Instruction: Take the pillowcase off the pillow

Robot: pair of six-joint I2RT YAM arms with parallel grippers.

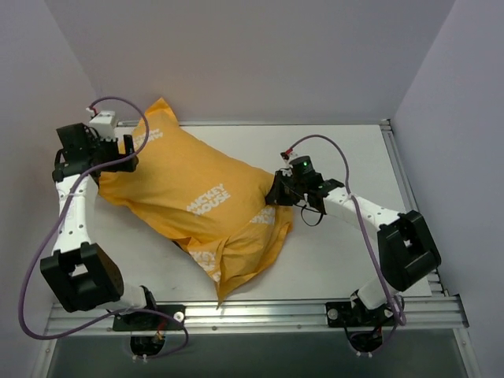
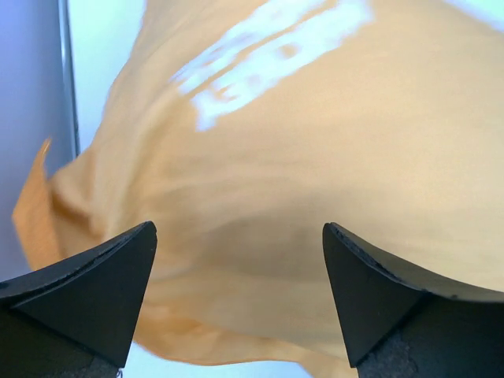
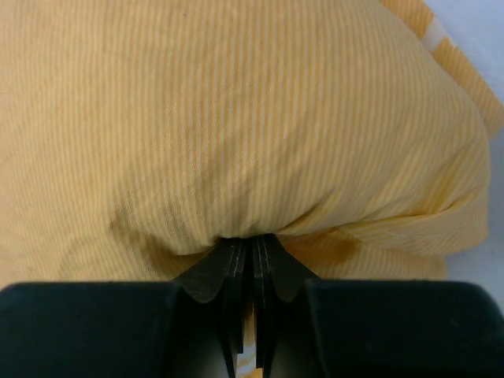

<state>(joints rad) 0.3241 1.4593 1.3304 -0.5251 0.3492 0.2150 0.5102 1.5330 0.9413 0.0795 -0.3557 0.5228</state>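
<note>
The orange-yellow pillowcase lies across the table, stuffed and plump, with small white text on its upper side; its loose end trails toward the front. The white pillow is hidden inside it. My left gripper is open at the far-left end of the pillowcase, its fingers spread wide with the fabric bulging just beyond them. My right gripper is at the right end, shut on a pinch of the pillowcase; a strip of fabric shows between the closed fingers.
The white table is bounded by a metal rail along the right side and front. Lilac walls stand close on the left, back and right.
</note>
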